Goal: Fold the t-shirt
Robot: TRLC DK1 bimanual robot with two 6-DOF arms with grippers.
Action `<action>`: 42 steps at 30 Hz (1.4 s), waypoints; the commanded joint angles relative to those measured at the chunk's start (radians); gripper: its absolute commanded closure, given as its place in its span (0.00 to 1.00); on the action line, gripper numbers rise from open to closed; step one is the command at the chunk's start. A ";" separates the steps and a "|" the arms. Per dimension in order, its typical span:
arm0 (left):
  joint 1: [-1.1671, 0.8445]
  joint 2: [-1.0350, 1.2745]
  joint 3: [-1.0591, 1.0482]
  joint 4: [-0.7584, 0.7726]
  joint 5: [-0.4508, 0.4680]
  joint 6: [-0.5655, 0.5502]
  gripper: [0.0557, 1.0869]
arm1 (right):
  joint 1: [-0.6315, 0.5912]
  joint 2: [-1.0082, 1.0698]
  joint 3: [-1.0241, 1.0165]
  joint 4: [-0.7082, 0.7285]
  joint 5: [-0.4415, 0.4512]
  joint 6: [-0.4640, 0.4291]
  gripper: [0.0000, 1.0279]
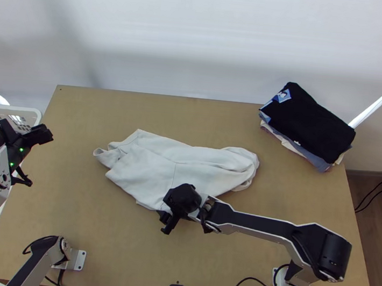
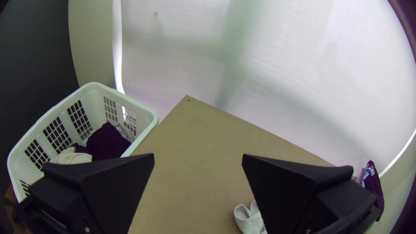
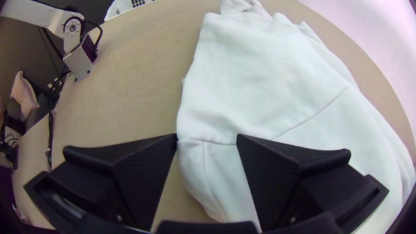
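"T-shirt first: where does it lie?"

"Mid-bench, stretched left to right, rumpled, its left end bunched."

"And the right tool?"

"On the shirt's side towards the bench's near edge, fingers apart, with some of that cloth edge between them."

"The left tool?"

"Near the bench's left edge, beside the basket of clothes, its fingers wide apart."

"What's at the far right corner?"

"A pile of folded clothes, black on top."
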 commanded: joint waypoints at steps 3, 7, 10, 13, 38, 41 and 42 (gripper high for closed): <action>0.011 -0.011 -0.020 0.013 0.007 0.003 0.04 | -0.023 0.044 0.004 0.009 0.011 0.051 0.97; 0.013 -0.014 -0.027 0.011 0.007 0.003 0.04 | -0.035 0.025 0.001 0.006 0.011 0.084 0.97; 0.013 -0.014 -0.025 0.011 0.007 0.003 0.04 | -0.036 -0.038 -0.007 0.021 0.037 0.095 0.97; 0.013 -0.014 -0.027 0.013 0.025 0.003 0.04 | -0.078 -0.108 0.016 0.013 0.048 0.172 0.97; -0.382 0.272 -0.020 0.094 0.084 0.000 0.04 | -0.524 -0.499 -0.071 -0.080 0.098 0.120 0.97; -0.465 0.367 -0.002 0.114 0.048 0.009 0.04 | -0.532 -0.533 -0.096 -0.080 0.098 0.117 0.97; -0.478 0.399 0.012 0.117 0.044 0.011 0.04 | -0.533 -0.544 -0.102 -0.080 0.098 0.115 0.97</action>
